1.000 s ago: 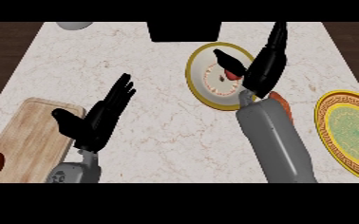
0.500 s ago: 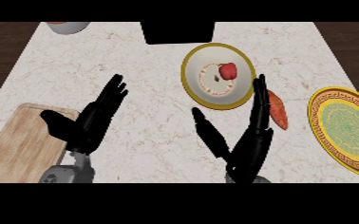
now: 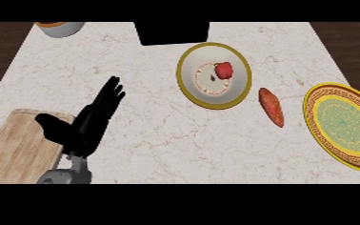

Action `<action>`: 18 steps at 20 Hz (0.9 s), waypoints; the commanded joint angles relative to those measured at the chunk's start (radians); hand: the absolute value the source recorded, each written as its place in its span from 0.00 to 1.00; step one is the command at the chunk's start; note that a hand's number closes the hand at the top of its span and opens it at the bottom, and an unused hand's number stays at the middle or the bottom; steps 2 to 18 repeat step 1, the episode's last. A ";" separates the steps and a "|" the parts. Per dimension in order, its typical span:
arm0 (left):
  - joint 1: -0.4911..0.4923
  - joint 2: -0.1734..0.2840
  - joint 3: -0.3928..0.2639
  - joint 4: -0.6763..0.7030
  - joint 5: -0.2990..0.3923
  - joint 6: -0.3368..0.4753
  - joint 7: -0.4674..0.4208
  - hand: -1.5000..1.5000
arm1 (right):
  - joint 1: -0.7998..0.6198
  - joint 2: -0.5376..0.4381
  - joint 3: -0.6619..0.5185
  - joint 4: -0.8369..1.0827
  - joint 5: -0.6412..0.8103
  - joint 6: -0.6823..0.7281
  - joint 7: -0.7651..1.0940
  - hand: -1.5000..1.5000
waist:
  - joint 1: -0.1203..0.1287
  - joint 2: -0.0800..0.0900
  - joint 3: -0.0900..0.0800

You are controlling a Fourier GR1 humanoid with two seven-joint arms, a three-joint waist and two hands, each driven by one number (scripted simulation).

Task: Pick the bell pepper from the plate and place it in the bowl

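A red bell pepper (image 3: 224, 70) lies in a white bowl with a yellow rim (image 3: 205, 89), just right of the counter's middle. At the right edge stands the yellow patterned plate (image 3: 337, 121) with a green inside, partly cut off by the view. My left hand (image 3: 90, 121) rests open at the lower left, fingers straight and pointing up, far from the bowl. It holds nothing. My right hand does not show anywhere.
An orange sweet potato (image 3: 272, 106) lies between plate and bowl. A wooden cutting board (image 3: 25, 145) sits at the lower left beside my left hand. A black block (image 3: 172, 32) stands at the back, and a pale pot (image 3: 62, 27) at the back left corner.
My right arm, which reached over the bowl a second ago, has drawn back down and out of view. The pepper stays in the bowl. The left hand has barely moved.
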 commanded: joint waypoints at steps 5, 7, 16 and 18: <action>0.002 0.015 0.016 -0.014 0.001 0.001 0.000 0.50 | 0.223 0.003 0.200 0.122 0.067 -0.202 -0.002 1.00 | -0.002 0.003 0.002; 0.002 0.015 0.016 -0.014 0.001 0.001 0.000 0.50 | 0.223 0.003 0.200 0.122 0.067 -0.202 -0.002 1.00 | -0.002 0.003 0.002; 0.002 0.015 0.016 -0.014 0.001 0.001 0.000 0.50 | 0.223 0.003 0.200 0.122 0.067 -0.202 -0.002 1.00 | -0.002 0.003 0.002; 0.002 0.015 0.016 -0.014 0.001 0.001 0.000 0.50 | 0.223 0.003 0.200 0.122 0.067 -0.202 -0.002 1.00 | -0.002 0.003 0.002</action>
